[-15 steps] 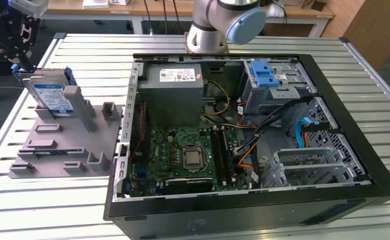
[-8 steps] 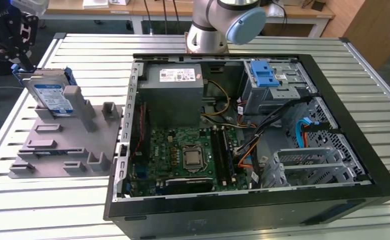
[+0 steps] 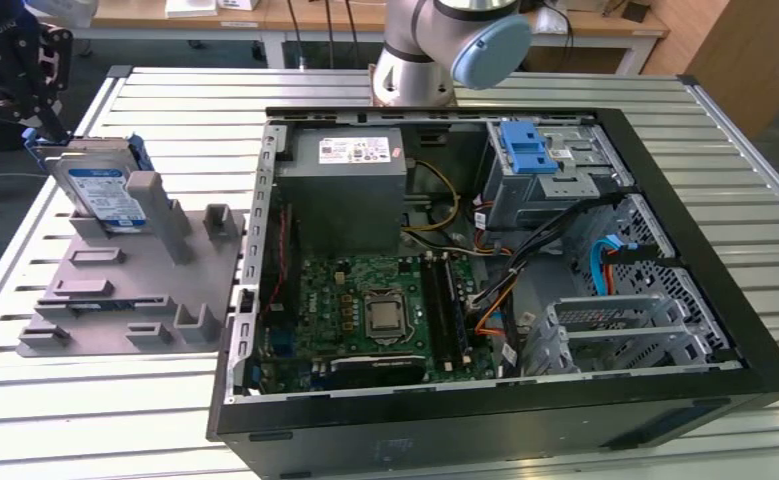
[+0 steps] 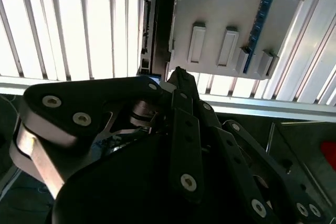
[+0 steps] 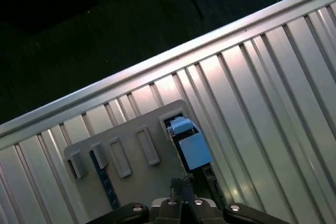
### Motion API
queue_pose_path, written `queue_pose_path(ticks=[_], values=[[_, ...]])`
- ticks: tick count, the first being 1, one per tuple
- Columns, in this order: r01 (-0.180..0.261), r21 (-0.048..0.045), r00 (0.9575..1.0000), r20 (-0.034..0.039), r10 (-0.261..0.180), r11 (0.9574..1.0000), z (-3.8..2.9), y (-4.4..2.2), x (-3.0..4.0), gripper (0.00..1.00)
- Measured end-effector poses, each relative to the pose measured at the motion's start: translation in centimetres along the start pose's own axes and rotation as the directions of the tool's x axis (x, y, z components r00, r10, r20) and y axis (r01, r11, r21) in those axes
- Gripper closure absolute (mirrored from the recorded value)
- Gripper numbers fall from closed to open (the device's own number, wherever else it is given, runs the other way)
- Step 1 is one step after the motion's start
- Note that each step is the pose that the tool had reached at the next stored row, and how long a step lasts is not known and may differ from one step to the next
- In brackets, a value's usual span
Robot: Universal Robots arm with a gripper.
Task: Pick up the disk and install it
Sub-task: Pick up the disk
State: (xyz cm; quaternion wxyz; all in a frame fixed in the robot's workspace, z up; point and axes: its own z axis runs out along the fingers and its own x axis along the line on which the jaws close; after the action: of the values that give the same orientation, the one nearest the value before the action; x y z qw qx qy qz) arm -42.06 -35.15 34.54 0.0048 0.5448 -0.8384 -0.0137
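Disk (image 3: 100,190) not yet picked: stands upright in grey holder (image 3: 122,290) on desk (image 3: 96,420), 9 o'clock from open computer case (image 3: 272,250). Tool (image 5: 181,186) over holder near disk, fingers seemingly together, empty. Install undone.

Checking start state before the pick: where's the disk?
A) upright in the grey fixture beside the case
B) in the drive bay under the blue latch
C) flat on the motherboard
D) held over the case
A: the disk stands on edge in the grey fixture, on the exterior view's left of the open PC case.
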Motion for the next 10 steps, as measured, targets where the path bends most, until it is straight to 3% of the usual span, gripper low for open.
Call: queue_pose_path(ticks=[5, 7, 10], values=[[0.070, -0.0006, 0.9975, -0.0020, -0.070, 0.9975, 0.01, 0.00, 0.00, 0.89], [0.074, -0.0007, 0.9973, -0.0022, -0.074, 0.9973, 0.01, 0.00, 0.00, 0.89], [0.114, -0.0010, 0.9935, -0.0031, -0.114, 0.9935, 0.02, 0.00, 0.00, 0.89]])
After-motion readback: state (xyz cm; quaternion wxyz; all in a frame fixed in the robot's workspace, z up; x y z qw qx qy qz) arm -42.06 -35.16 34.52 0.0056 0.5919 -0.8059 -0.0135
